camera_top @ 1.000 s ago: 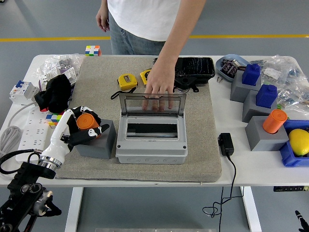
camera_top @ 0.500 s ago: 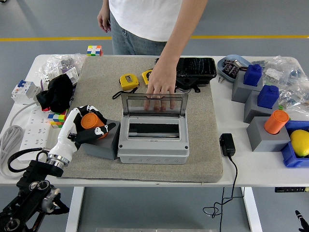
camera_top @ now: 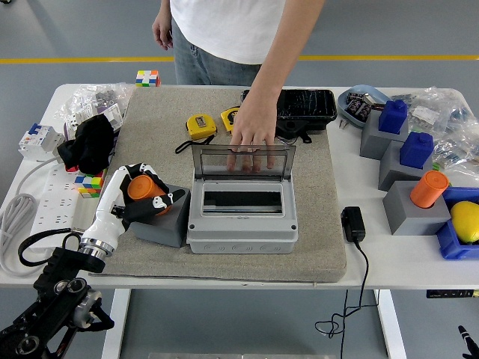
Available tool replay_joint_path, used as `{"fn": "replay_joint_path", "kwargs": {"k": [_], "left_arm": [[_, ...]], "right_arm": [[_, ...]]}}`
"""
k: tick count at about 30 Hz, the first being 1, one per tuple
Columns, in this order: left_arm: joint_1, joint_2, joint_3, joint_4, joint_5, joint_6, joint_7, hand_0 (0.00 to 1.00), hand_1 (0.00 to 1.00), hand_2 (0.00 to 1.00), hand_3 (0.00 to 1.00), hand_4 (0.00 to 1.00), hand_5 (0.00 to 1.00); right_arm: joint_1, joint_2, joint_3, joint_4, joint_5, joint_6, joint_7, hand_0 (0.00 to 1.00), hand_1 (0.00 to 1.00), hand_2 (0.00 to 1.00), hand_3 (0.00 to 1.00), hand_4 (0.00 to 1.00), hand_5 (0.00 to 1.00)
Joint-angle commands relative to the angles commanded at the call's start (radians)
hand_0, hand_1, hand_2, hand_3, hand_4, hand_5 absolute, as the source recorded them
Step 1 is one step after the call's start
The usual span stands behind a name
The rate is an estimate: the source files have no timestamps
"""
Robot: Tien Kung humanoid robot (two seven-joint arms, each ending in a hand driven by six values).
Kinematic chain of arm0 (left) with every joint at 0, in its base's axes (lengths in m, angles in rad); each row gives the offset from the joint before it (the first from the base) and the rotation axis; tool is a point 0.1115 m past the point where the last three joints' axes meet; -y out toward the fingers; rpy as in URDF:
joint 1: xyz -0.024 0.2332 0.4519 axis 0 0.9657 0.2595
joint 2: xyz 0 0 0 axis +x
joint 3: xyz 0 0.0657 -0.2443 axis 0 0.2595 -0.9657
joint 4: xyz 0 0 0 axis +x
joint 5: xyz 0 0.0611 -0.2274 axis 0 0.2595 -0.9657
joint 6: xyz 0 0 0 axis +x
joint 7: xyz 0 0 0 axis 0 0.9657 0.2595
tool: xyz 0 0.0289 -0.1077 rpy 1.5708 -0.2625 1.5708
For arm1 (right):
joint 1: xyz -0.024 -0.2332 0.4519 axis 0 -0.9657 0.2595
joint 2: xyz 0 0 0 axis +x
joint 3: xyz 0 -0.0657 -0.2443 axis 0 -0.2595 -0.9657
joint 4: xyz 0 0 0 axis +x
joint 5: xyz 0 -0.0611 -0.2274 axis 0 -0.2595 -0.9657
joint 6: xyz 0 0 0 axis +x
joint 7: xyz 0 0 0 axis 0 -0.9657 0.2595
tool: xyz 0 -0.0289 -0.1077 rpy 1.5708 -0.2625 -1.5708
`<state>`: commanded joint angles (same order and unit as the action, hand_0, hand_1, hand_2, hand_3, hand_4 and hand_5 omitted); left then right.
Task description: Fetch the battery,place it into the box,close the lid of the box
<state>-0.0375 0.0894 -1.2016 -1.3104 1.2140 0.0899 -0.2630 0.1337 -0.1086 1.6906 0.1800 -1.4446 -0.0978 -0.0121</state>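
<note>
The orange battery (camera_top: 142,186) stands on a grey block (camera_top: 161,223) at the left of the mat. My left hand (camera_top: 153,196), white with black fingers, is curled around the battery from the left. The grey box (camera_top: 241,228) sits in the middle of the mat, right of the block, with its clear lid (camera_top: 243,161) raised upright at the back. A person's hand (camera_top: 253,131) rests behind the lid and holds it up. The inside of the box shows a dark slot. My right fingertips show at the bottom right corner of the view.
Two yellow tape measures (camera_top: 198,126) and a black case (camera_top: 307,105) lie behind the box. A black adapter (camera_top: 352,223) lies right of the mat. Grey blocks with blue and orange pieces (camera_top: 428,188) stand at the right. A power strip (camera_top: 52,217) and black cloth (camera_top: 91,142) lie left.
The whole view has shifted slightly to the right. My left hand stays curled around the battery on the block. The person's hand stays behind the lid.
</note>
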Motion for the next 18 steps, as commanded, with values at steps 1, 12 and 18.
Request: {"fn": "replay_joint_path", "kwargs": {"k": [1,12,18], "left_arm": [[-0.001,0.0,0.0,0.0,0.001,0.001,0.0,0.161,0.171,0.175,0.171,0.998,0.034],[-0.021,0.001,-0.002,0.007,-0.002,0.046,-0.012,0.143,0.133,0.153,0.155,0.998,0.035],[-0.029,0.0,-0.004,0.007,-0.008,0.06,-0.019,0.13,0.096,0.13,0.126,0.998,0.044]], "right_arm": [[0.0,0.0,0.0,0.0,0.0,0.0,0.0,0.858,0.85,0.805,0.827,0.998,0.998],[0.0,-0.001,0.001,0.0,0.0,0.0,-0.001,0.858,0.851,0.805,0.827,0.998,0.998],[0.002,-0.001,-0.001,0.0,0.003,0.0,0.0,0.857,0.851,0.805,0.827,0.998,0.998]]}}
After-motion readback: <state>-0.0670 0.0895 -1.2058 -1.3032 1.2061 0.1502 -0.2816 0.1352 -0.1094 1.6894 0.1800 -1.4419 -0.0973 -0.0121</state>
